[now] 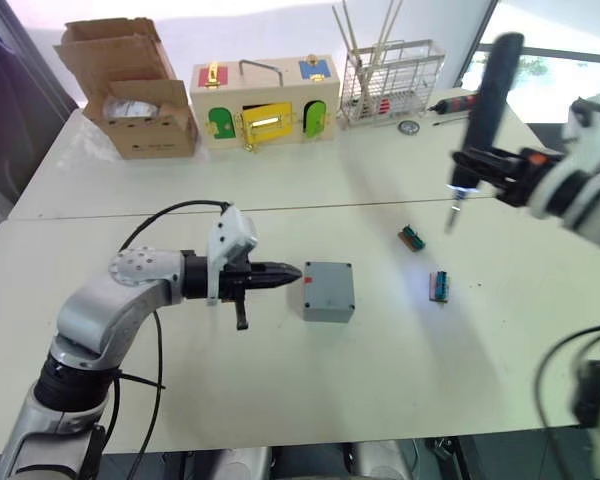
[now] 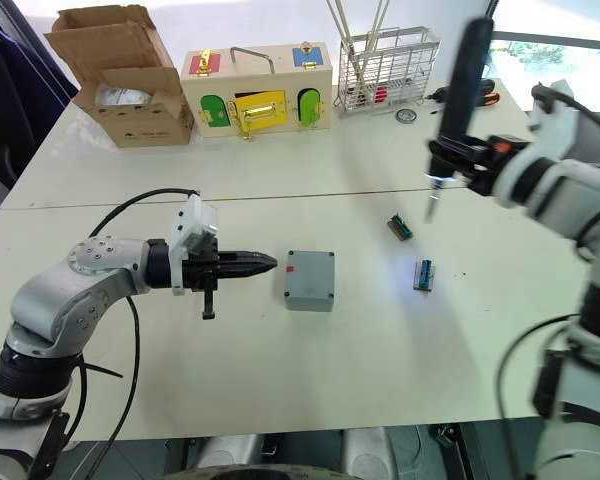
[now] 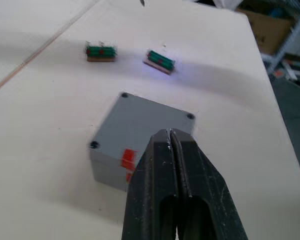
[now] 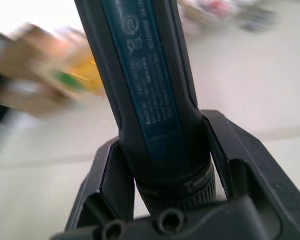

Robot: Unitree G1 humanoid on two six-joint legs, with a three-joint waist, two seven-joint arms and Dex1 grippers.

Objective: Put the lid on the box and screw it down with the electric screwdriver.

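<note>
The small grey box (image 1: 328, 290) sits mid-table with a red mark on the side facing my left arm. The flat grey lid (image 3: 140, 117), with dark screw holes at its corners, lies on top of it. My left gripper (image 1: 292, 272) is shut and empty, its tips right beside the red-marked side; whether they touch it I cannot tell. To the right, my right gripper (image 1: 480, 165) is shut on the black electric screwdriver (image 1: 490, 90), held upright above the table. Its thin bit (image 1: 453, 215) points down, well to the right of the box.
Two small green terminal blocks (image 1: 412, 238) (image 1: 439, 285) lie right of the box, in a bluish glow. Along the back stand a brown cardboard box (image 1: 130, 90), a wooden box with coloured doors (image 1: 265, 105), a wire rack (image 1: 390, 80) and a red-and-black hand screwdriver (image 1: 450, 103).
</note>
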